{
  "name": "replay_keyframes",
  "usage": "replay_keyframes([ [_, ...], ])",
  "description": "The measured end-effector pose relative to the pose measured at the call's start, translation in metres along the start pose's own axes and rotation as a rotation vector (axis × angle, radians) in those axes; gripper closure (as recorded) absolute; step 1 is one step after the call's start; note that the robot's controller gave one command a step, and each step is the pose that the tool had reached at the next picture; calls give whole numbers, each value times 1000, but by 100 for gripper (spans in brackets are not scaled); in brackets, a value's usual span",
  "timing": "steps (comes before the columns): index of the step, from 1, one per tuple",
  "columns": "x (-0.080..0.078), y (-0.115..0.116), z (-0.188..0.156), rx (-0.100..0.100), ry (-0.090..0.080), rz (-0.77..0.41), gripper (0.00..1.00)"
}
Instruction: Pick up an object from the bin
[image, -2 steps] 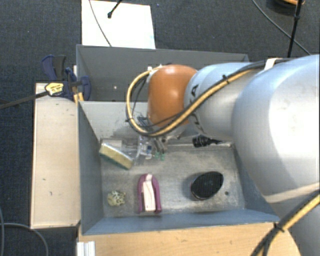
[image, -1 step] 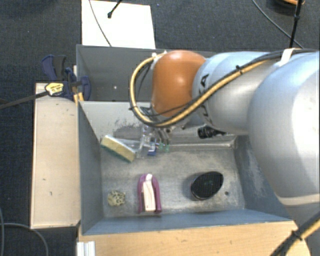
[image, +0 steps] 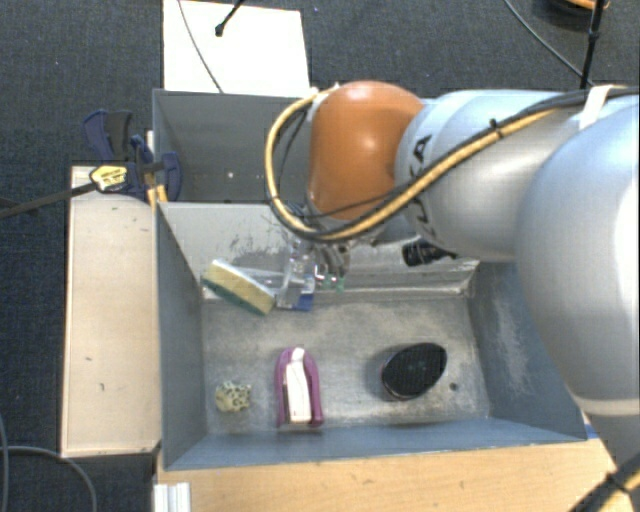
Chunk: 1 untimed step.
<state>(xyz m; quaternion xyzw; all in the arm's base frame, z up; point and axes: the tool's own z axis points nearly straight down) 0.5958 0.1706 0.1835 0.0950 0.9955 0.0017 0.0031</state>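
My gripper (image: 300, 285) reaches down below the orange cover to the back of the bin floor, its metal fingers beside the right end of a yellow-green sponge (image: 238, 287). A small blue piece shows at the fingertips; whether it is held I cannot tell. The sponge lies tilted against the back left of the floor. A purple and white oblong object (image: 298, 389) lies near the front, a little left of the middle.
A black oval disc (image: 412, 370) lies at the front right of the floor. A small speckled lump (image: 234, 398) sits in the front left corner. The arm and its cables cover the bin's back right.
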Motion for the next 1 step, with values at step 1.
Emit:
replay_keyframes([
  [1, -1, 1, -13, 0, 0, -2, 100],
])
